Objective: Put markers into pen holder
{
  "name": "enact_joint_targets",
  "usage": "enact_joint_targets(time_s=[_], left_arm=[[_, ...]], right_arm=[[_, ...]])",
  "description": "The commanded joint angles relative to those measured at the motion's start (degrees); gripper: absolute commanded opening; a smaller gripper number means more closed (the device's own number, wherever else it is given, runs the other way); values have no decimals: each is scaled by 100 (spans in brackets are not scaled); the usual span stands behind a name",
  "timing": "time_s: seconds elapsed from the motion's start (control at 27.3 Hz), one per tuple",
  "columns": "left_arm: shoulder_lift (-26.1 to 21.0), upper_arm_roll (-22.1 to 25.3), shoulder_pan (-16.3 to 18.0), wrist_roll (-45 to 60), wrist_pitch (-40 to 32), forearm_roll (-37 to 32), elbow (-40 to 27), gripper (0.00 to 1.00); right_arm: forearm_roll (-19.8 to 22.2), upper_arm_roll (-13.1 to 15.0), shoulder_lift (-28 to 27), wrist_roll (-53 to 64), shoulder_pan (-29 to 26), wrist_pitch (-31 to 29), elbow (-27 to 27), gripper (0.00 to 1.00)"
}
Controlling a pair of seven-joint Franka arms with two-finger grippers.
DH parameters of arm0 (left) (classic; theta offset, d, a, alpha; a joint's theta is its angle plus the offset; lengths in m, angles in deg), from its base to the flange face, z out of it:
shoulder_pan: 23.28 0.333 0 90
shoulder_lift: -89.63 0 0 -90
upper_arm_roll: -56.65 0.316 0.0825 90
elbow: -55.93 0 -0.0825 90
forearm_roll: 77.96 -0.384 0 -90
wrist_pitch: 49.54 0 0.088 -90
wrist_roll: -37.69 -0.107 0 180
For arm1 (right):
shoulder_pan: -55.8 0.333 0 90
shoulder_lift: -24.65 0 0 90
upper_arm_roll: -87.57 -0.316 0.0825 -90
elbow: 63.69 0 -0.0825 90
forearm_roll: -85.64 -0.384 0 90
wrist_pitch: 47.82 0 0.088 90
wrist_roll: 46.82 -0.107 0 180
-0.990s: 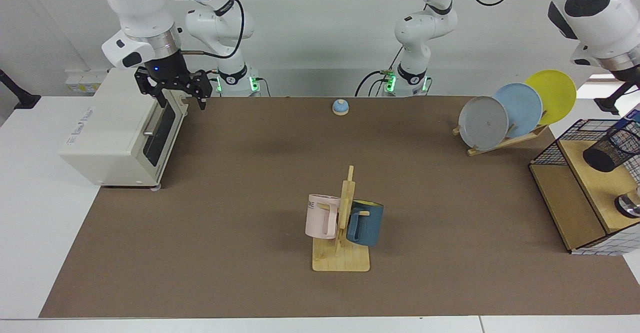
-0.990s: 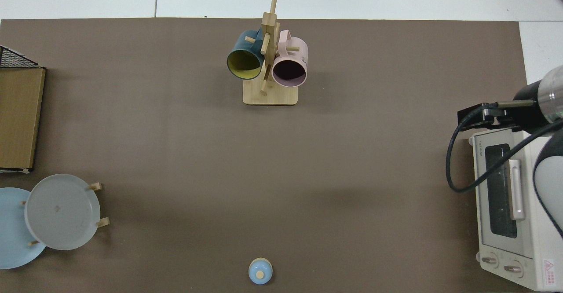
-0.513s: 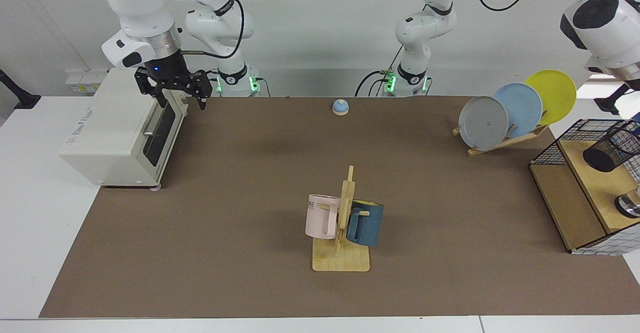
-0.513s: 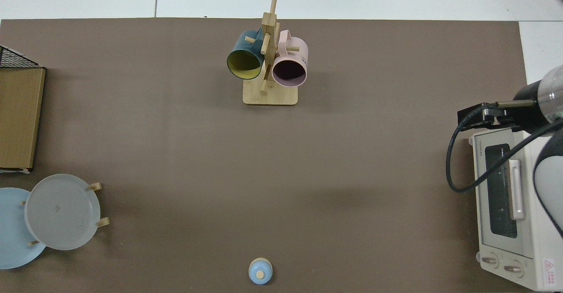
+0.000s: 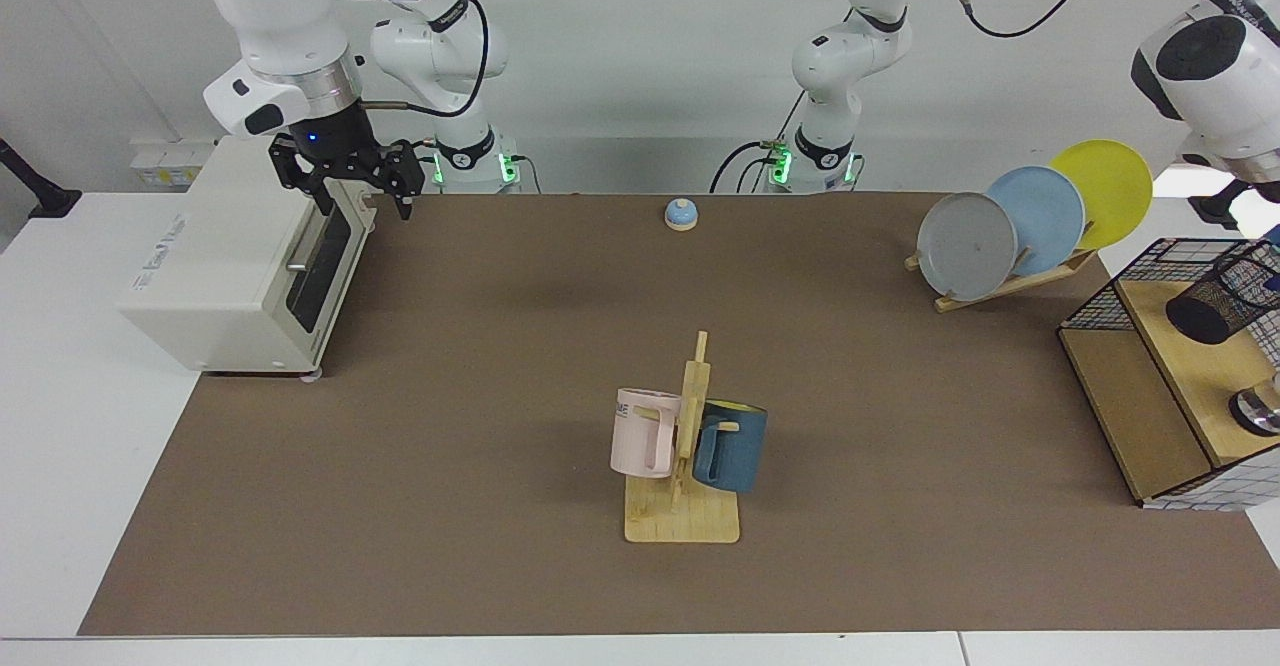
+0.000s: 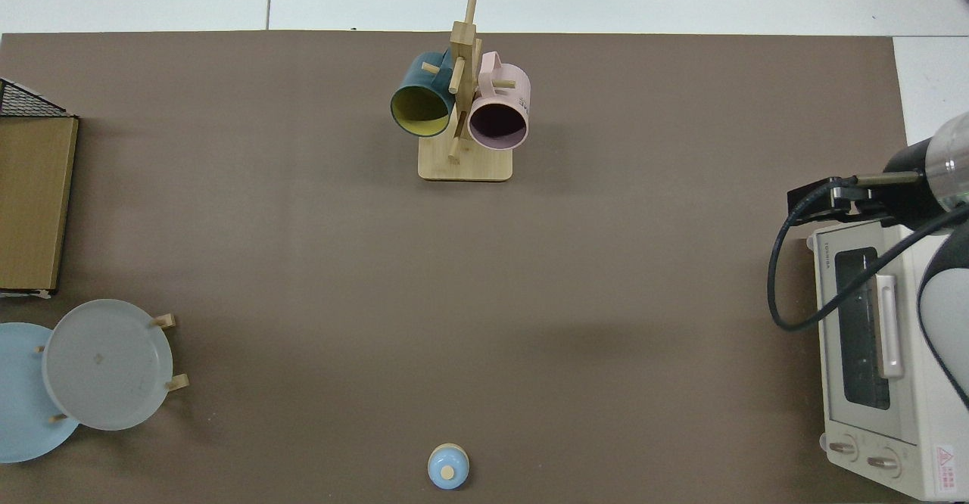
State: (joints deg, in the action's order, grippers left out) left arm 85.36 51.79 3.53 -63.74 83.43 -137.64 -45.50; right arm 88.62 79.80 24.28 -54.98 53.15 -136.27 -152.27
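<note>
The pen holder (image 5: 1215,296), a black wire-mesh cup, stands on the wooden shelf (image 5: 1190,366) at the right edge of the facing view. A sliver of blue (image 5: 1273,237) shows at that edge just above the holder's rim; I cannot tell whether it is the marker. My left arm's wrist (image 5: 1215,71) hangs above the shelf, with its gripper beyond the frame. My right gripper (image 5: 365,204) stands open and holds nothing over the toaster oven's front corner. It also shows in the top view as the black gripper (image 6: 821,201).
A white toaster oven (image 5: 240,256) sits at the facing view's left. A mug tree (image 5: 685,466) with a pink and a blue mug stands mid-table. A plate rack (image 5: 1020,221) holds three plates. A small blue bell (image 5: 681,213) sits at the back. A wire basket frame (image 5: 1110,296) surrounds the shelf.
My left arm's wrist has drifted down and toward the right edge. The blue-and-white thing seen below it earlier has slipped almost out of the frame. The right arm has not moved.
</note>
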Motion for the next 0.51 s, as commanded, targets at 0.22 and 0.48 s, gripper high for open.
enact_joint_targets(time_s=[0.22, 0.48], left_arm=[[-12, -50, 166, 70, 159, 0, -105, 99], [-21, -41, 184, 61, 124, 79, -88, 100]], right_arm=[[-104, -13, 90, -90, -34, -94, -90, 100], [-104, -13, 90, -90, -34, -94, -98, 100]])
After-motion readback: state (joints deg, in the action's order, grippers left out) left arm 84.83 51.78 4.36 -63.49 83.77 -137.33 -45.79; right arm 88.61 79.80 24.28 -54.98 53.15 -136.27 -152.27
